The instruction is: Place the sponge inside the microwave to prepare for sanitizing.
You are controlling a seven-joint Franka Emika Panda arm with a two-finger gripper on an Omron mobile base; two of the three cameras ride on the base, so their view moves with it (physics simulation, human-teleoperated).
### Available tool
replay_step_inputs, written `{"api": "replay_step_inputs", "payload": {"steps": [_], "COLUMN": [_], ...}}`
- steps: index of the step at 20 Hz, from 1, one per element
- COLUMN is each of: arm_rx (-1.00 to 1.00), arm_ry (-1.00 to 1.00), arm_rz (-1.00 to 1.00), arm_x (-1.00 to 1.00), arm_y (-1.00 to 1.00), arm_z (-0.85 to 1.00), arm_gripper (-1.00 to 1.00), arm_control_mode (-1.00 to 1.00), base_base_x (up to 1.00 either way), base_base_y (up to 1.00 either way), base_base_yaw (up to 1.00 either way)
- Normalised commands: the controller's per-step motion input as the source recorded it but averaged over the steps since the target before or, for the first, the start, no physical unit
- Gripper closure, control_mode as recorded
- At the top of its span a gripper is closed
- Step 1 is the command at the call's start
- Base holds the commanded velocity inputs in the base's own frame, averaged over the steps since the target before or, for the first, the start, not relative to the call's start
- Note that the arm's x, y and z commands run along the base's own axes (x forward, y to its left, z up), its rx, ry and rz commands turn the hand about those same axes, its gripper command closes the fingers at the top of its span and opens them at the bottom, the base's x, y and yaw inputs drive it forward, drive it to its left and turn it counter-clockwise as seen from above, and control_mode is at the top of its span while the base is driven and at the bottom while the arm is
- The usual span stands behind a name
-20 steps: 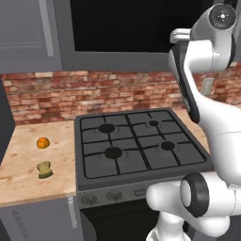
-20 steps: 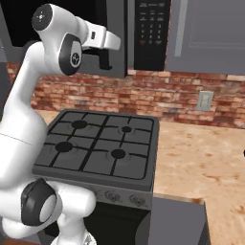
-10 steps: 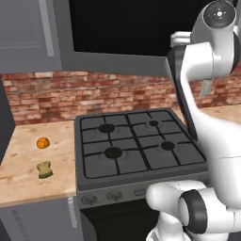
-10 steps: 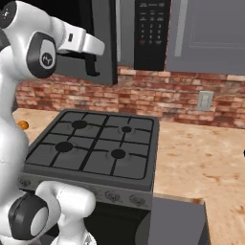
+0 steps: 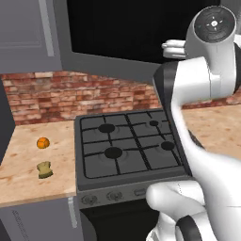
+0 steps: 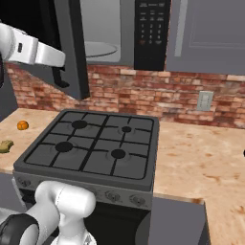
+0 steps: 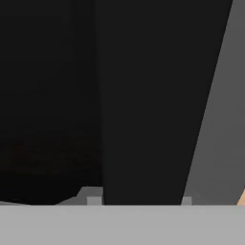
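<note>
Microwave (image 6: 119,33) above the stove (image 6: 91,146): door (image 6: 72,48) swung open, light grey interior holds just the round turntable plate (image 6: 98,49). Pincer (image 6: 61,79) pinches the door's handle, jaws drawn together on it. Sponge (image 5: 44,169) lies on the counter (image 5: 28,155) left of the stove, near an orange ball (image 5: 43,142).

- Black four-burner stove (image 5: 129,148) in the middle, grates bare, row of knobs (image 6: 112,196) along its front edge.
- Small orange ball (image 5: 43,142) on the speckled beige counter (image 5: 28,179) left of the stove, near the back.
- Red brick backsplash (image 6: 158,98) behind, wall outlet (image 6: 205,101) on it right of the stove.
- Grey upper cabinets (image 6: 210,36); more counter (image 6: 201,162) right of the stove.
</note>
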Motion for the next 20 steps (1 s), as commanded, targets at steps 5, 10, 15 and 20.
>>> {"api": "replay_step_inputs", "payload": {"steps": [5,10,15,20], "arm_rx": [-0.01,-0.05,-0.1,-0.08], "arm_ry": [0.01,0.0,0.06,0.09], "arm_rz": [0.0,0.0,-0.06,-0.06], "arm_x": [-0.47,-0.31,-0.08,-0.17], "arm_y": [1.0,1.0,1.0,1.0], "arm_z": [-0.02,-0.05,-0.28,-0.18], "arm_gripper": [1.0,1.0,1.0,1.0], "arm_control_mode": [-1.0,-1.0,-1.0,-1.0], "base_base_x": [0.0,0.0,0.0,0.0], "base_base_y": [0.0,0.0,0.0,0.0], "base_base_yaw": [0.0,0.0,0.0,0.0]}}
